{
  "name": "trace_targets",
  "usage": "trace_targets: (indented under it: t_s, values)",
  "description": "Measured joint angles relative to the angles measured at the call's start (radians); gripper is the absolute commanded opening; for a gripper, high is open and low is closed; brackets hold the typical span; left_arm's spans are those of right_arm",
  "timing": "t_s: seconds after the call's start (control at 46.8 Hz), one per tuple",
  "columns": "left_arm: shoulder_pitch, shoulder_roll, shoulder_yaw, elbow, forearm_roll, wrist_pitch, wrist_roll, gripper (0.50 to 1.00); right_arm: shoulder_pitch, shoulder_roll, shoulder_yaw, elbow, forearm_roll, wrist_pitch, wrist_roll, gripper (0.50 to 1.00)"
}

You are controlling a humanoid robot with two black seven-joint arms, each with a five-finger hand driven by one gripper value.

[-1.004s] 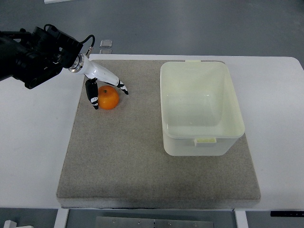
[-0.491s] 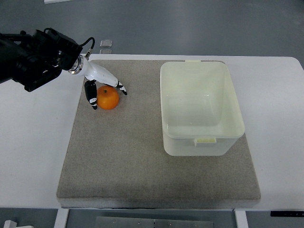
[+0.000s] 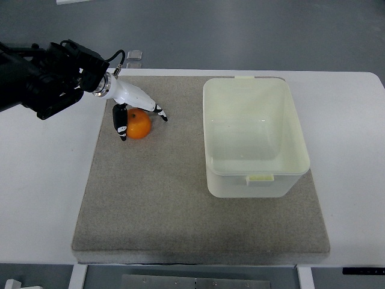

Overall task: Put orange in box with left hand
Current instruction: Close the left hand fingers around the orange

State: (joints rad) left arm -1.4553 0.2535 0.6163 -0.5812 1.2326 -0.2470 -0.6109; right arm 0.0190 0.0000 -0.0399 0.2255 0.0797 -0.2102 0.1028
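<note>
Since the earlier frames the left hand [image 3: 133,108] has slid a little to the right, while the orange [image 3: 138,124] has stayed in about the same place on the mat, now sitting more fully under the white palm. Its fingers [image 3: 121,122] are spread down around the fruit: one dark-tipped finger lies against the orange's left side, while others reach past its far right edge, their tips touching down on the mat just beside it. They bracket the orange loosely; whether they actually press on it tightly cannot be told from this steep view (the palm hides the top of the fruit). The orange rests on the grey mat [image 3: 180,205], in its far left part, not lifted.

Outward from the fingers, the white hand joins a silver wrist collar, and behind that the bulky black forearm [image 3: 42,75] runs off the left edge of the picture, over the white table [image 3: 42,198].

Well apart to the right, the pale, translucent box [image 3: 254,135] stands open on the right half of the mat, a small tab at its near rim and another at its far rim. Beyond the far edge of the table, a small clear object [image 3: 134,56] lies on the floor
</note>
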Motion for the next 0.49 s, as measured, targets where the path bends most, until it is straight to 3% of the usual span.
trace_targets:
  t_s: [0.15,0.235,0.299,0.406,0.491]
  values:
    - [0.001,0.0,0.0,-0.002,0.005,-0.001,0.0,0.981,0.0,0.0,0.0,0.0,0.0,0.0,0.0,0.944]
    - [0.001,0.0,0.0,-0.002,0.01,-0.001,0.0,0.949,0.0,0.0,0.0,0.0,0.0,0.0,0.0,0.944]
    - [0.0,0.0,0.0,-0.002,0.009,-0.001,0.0,0.834,0.0,0.0,0.0,0.0,0.0,0.0,0.0,0.944]
    - [0.001,0.0,0.0,-0.003,0.013,-0.001,0.0,0.705,0.001,0.0,0.0,0.0,0.0,0.0,0.0,0.944]
    - [0.002,0.0,0.0,-0.002,0.014,-0.001,0.0,0.645,0.001,0.0,0.0,0.0,0.0,0.0,0.0,0.944]
